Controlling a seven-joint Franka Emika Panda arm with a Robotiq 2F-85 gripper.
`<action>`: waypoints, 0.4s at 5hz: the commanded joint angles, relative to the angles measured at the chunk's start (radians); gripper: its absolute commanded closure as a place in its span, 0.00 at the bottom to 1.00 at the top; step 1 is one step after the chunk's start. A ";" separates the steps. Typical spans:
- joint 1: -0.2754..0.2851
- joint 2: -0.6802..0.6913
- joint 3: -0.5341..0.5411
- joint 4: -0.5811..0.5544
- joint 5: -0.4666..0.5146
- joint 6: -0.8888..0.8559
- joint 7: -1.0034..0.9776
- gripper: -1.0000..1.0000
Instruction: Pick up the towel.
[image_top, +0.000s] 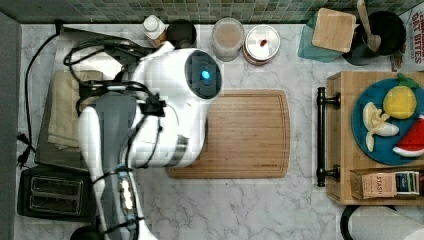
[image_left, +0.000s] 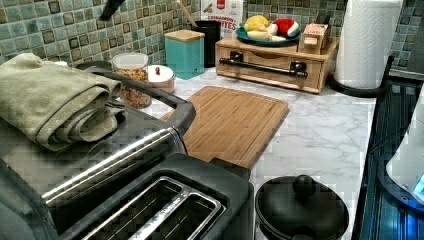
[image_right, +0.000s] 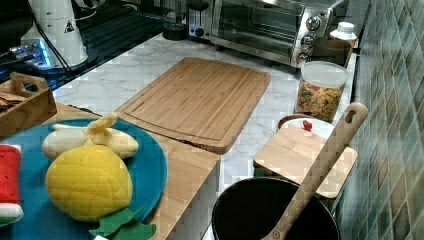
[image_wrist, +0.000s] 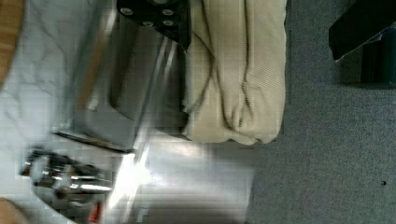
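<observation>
folded cream towel (image_wrist: 236, 70) atop toaster oven (image_wrist: 140, 116), claw (image_wrist: 154, 16) above, fingers open

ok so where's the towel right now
The towel lies folded on top of the toaster oven, at the left view's left, behind the black toaster; in the top view it sits at the left edge, partly under the arm.

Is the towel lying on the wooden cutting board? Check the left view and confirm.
No, the towel lies folded on top of the toaster oven, apart from the cutting board.
</observation>
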 joint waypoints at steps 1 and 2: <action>0.096 0.047 0.044 0.124 -0.180 0.121 0.080 0.00; 0.110 0.057 0.051 0.107 -0.215 0.148 0.086 0.00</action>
